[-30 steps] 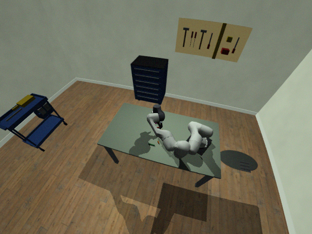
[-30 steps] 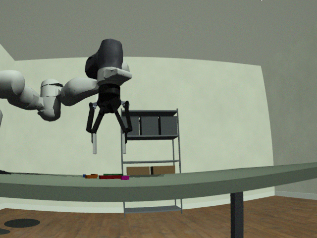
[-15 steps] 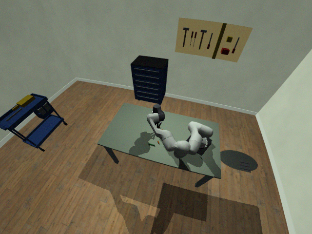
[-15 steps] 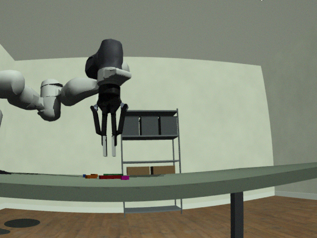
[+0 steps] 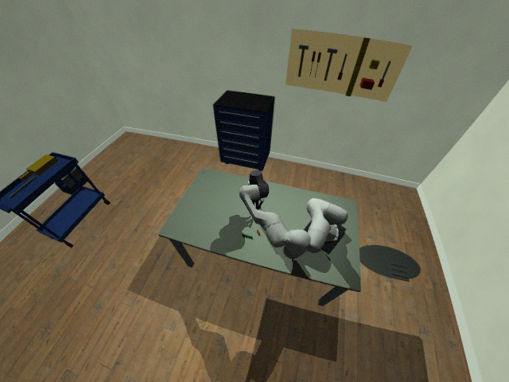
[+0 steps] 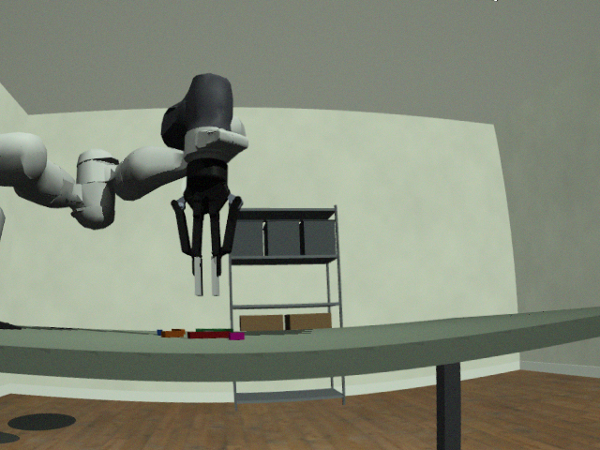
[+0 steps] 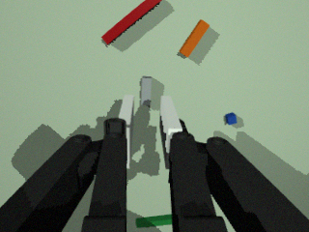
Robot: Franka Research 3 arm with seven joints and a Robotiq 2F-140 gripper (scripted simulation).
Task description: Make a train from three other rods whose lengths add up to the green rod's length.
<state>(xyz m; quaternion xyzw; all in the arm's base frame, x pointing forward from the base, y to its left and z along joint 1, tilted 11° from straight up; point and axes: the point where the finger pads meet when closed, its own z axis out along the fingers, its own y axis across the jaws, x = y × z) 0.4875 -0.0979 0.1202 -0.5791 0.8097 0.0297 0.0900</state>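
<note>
grey is my next pick, i judge: the grey rod (image 7: 146, 91) lies on the bench (image 5: 222, 197) (image 6: 291, 355) (image 7: 63, 58) below and just beyond my claw (image 6: 206, 283) (image 7: 147, 110), its long axis running between my slightly parted, unloaded fingers, not across them.

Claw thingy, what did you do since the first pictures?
The claw brought its two fingers closer together: they were wide apart, and now only a narrow gap is left. It took hold of nothing and let go of nothing, and it hangs above the table. The red rod and magenta rod stayed put.
</note>
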